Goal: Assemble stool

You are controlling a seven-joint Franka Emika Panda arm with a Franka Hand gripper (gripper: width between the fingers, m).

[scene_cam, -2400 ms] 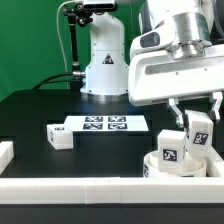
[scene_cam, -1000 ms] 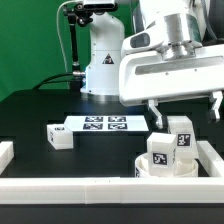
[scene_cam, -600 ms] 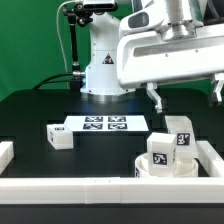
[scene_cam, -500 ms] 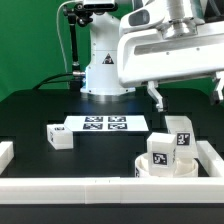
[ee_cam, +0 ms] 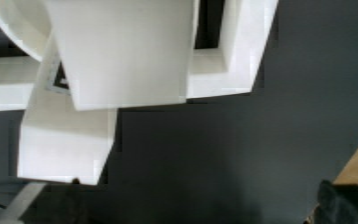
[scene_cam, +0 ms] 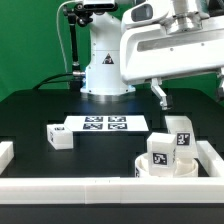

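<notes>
Arm pose: the gripper (scene_cam: 191,97) hangs high over the table, its fingers (scene_cam: 161,97) pointing down from the broad white hand.
Jaws: spread wide apart, with nothing between them.
Seat: the round white seat (scene_cam: 143,167) lies on the table below the jaws, well apart from them.
Legs on the seat: the nearer leg (scene_cam: 163,150) and the farther leg (scene_cam: 181,135) stand upright, just beside each other, beneath the open jaws and untouched.
Loose part: a third leg (scene_cam: 58,137) lies on its side, far from the jaws toward the exterior view's left.
Marker board: the marker board (scene_cam: 105,124) lies flat, lower than the jaws, between the third leg and the seat.
Edge: a white border rail (scene_cam: 70,187) runs along the near side.
Surface: a black table (scene_cam: 30,115).
Room: a green backdrop (scene_cam: 30,40); the arm's white base (scene_cam: 100,65) stands behind the marker board.
Wrist view: blurred white blocks close over a dark surface; I cannot tell which parts they are.
</notes>
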